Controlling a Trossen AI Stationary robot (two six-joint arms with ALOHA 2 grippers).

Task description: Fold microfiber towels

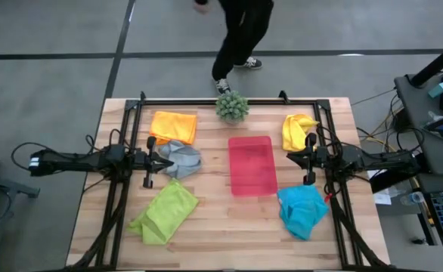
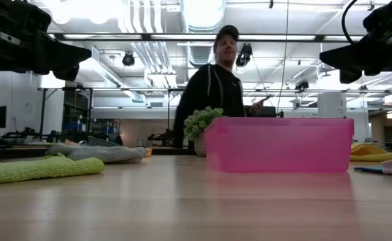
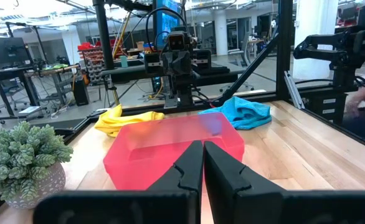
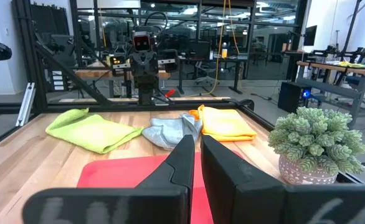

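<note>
While five towels lie loose on table, neither gripper holds any. Orange towel [image 1: 173, 125] upper left of high view, grey towel [image 1: 181, 159] crumpled just below it, lime green towel [image 1: 165, 214] lower left; yellow towel [image 1: 297, 130] upper right, turquoise towel [image 1: 302, 210] lower right. Left gripper [image 1: 153, 160] — jaws pressed together — raised beside grey towel's left edge. Right gripper [image 1: 309, 157] — jaws together, empty — between yellow and turquoise. Pink tray [image 1: 252, 165] at centre; potted plant [image 1: 232, 106] above it. Person [image 1: 240, 38] beyond table's far edge.
</note>
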